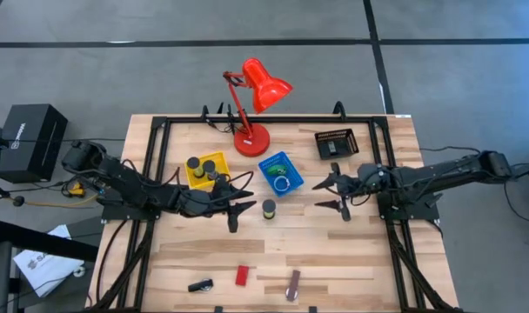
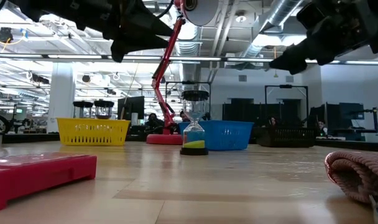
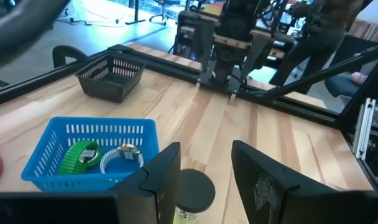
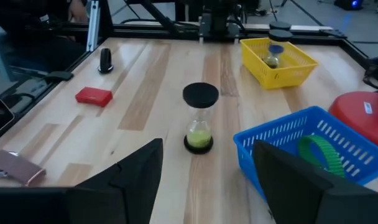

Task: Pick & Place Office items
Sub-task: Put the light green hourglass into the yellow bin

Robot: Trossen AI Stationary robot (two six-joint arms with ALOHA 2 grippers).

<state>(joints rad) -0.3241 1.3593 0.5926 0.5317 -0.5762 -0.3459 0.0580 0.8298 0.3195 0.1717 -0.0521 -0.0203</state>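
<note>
From above, we have the left gripper [image 1: 232, 211] with its jaws spread and empty, just beside the hourglass [image 1: 269, 209] standing mid-table; the right gripper [image 1: 338, 194] waits opposite, also open and holding nothing. The red block [image 1: 241, 276], a small black piece [image 1: 200, 284] and the brown-silver bar [image 1: 293, 284] lie near the front edge, well apart from both arms.

At table height, the hourglass [image 2: 194, 138] stands upright in front of the blue tray [image 2: 229, 135], so we judge a level, side-on close around its narrow body best (it looks easy to tip).

Through the left wrist, the fingers [image 3: 163, 176] straddle the hourglass cap [image 3: 193, 189], with the blue tray [image 3: 52, 146] close alongside.

Through the right wrist, bare wood surrounds the hourglass [image 4: 200, 118] toward the red block [image 4: 94, 96]; the yellow tray [image 4: 298, 65] sits farther off.
</note>
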